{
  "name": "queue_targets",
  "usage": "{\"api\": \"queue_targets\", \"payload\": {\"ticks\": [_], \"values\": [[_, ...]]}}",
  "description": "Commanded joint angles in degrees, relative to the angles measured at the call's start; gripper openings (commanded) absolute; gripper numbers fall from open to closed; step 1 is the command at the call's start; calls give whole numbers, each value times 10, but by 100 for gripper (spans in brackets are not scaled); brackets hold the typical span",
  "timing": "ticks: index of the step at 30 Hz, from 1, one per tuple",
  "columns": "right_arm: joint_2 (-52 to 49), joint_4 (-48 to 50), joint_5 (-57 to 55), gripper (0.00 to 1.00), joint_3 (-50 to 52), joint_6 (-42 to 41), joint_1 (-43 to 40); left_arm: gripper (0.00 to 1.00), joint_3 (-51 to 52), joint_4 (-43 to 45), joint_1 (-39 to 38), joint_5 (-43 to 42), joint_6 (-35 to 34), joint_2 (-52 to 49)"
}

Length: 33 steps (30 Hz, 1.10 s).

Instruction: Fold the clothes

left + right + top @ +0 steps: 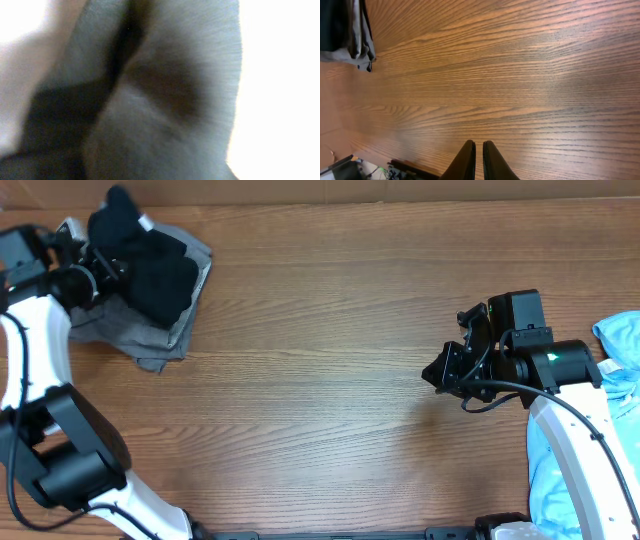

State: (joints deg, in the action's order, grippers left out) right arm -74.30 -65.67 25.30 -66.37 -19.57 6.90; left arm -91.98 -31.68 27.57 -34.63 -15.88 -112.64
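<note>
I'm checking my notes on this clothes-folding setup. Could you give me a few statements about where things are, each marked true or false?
1. The black garment lies on top of the grey garment. True.
2. The right claw holds the light-blue garment. False: it is shut on nothing, over bare table.
3. The left claw is at the black garment. True.
4. The light-blue garment lies right beside the grey one. False: they are at opposite ends of the table, grey on the robot's left and light-blue on its right.
</note>
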Motion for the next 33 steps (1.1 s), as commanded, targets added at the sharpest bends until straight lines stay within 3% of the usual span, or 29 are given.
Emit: {"api": "queue_targets", "payload": {"ticks": [1, 5, 10, 15, 17, 21, 26, 29, 31, 32, 33], "values": [[2, -3, 3, 10, -6, -3, 1, 100, -2, 5, 48, 0, 13, -42], [2, -5, 3, 10, -6, -3, 1, 100, -11, -55, 99, 3, 39, -38], [2, -4, 3, 10, -6, -1, 1, 100, -96, -208, 172, 91, 57, -5], [10, 20, 3, 10, -8, 7, 1, 100, -211, -315, 205, -96, 157, 54], [24, 29, 3, 10, -16, 20, 1, 100, -256, -380, 189, -124, 223, 82], [74, 34, -2, 10, -49, 41, 1, 100, -334, -506, 118, -91, 322, 144], [170, 35, -25, 11, -112, 50, 1, 100, -382, -571, -64, 24, 330, 256], [225, 38, -36, 34, -136, 50, 1, 100, -381, -582, -208, 122, 308, 321], [266, 38, -40, 71, -141, 50, 1, 100, -381, -596, -302, 197, 261, 351], [278, 37, -40, 100, -141, 50, 1, 100, -381, -605, -342, 229, 235, 362], [293, 34, -40, 100, -141, 50, 1, 100, -381, -618, -387, 265, 201, 372]]}}
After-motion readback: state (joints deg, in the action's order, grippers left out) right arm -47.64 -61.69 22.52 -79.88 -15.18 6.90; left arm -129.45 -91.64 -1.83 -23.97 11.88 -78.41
